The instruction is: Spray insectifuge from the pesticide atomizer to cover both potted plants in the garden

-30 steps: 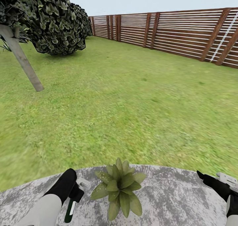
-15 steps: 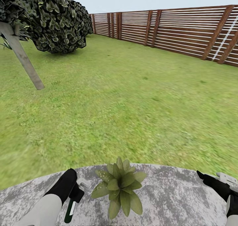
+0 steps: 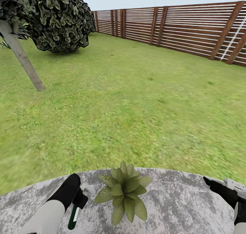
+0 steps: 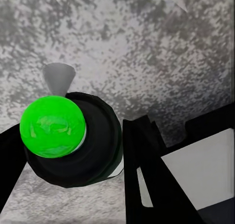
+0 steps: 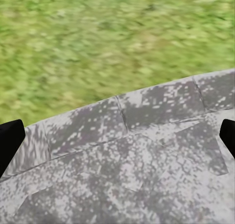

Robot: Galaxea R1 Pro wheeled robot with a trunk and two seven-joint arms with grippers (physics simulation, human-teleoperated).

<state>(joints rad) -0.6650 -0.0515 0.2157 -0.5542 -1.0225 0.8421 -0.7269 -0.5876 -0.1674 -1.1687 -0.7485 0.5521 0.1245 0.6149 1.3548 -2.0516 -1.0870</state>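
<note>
Landmark: potted plant [image 3: 124, 192], low rosette of broad pointed leaves, set on the round grey stone patio [image 3: 177, 200] near its grass-side edge.

Nearest, to the plant's left: left gripper [image 3: 79, 200], fingers closed on the pesticide atomizer [image 3: 73, 217]; slender dark-green bottle with white stripe, hanging below the grip, tilted slightly, just beside the outer leaves but apart from them. Left wrist view: bright green rounded end [image 4: 53, 127] in a dark collar, black fingers [image 4: 147, 165] pressed at either side. Judged light, rigid, smooth-walled, likely to slip or swivel under a loose pinch; best hold about the upper body near the collar, nozzle kept free. Red top not made out; nozzle direction uncertain.

To the plant's right, well apart: right gripper [image 3: 218, 186], partly cut off by the picture edge. Right wrist view: black fingertips [image 5: 11, 141] at opposite margins, spread wide, nothing between.

Beyond the plant: lawn [image 3: 130, 104], blurred. Farther left: leaning grey trunk [image 3: 22, 58], dark tree [image 3: 54, 20]. Farthest: slatted wooden fence [image 3: 177, 29].
</note>
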